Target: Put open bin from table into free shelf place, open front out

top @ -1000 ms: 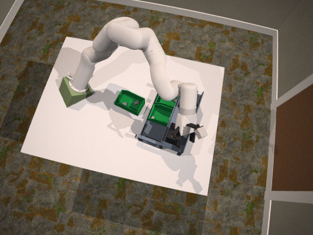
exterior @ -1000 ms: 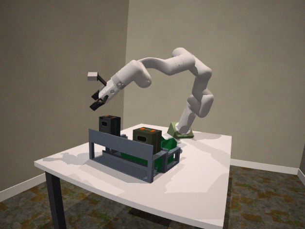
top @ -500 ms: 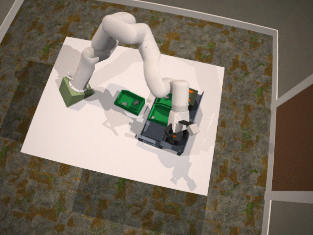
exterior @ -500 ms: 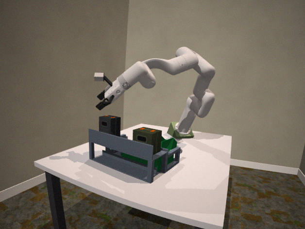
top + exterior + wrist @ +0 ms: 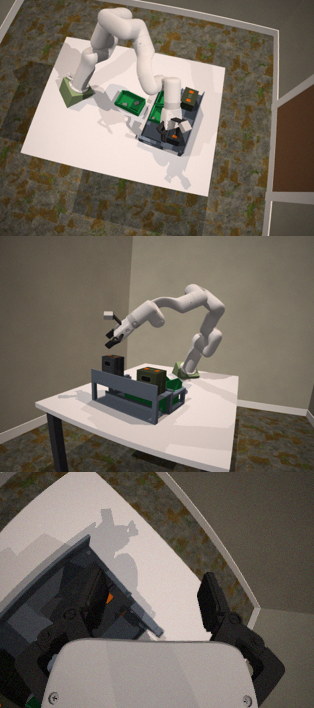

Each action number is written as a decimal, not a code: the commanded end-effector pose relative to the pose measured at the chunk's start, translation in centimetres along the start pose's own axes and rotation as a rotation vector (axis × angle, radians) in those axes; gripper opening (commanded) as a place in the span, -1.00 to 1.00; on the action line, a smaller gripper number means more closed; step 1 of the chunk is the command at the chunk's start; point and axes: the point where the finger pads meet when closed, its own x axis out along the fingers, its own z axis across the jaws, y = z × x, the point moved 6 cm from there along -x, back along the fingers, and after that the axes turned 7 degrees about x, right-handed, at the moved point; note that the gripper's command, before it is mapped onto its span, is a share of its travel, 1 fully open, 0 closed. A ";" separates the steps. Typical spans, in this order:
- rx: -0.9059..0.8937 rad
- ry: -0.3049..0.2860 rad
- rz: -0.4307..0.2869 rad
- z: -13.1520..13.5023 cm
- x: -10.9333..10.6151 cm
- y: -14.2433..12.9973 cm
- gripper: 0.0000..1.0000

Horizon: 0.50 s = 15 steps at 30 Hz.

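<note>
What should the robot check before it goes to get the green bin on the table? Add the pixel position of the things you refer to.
1. Jaws (image 5: 170, 134) (image 5: 107, 340) open: ok.
2. Nothing held between them: ok.
3. Loose green bin (image 5: 124, 106) standing on the table, with parts in it: ok.
4. Jaws over that bin: not ok, they are above the shelf (image 5: 149, 144) (image 5: 126, 380) (image 5: 125, 588) instead.
5. A free place in the row: ok, beside the green bins (image 5: 157, 109) already there.
6. Those shelf bins perfectly level: cannot tell, the arm and boxes hide too much.
</note>
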 end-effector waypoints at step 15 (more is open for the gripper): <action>0.004 -0.001 0.004 4.1 -1.7 -3.4 1.00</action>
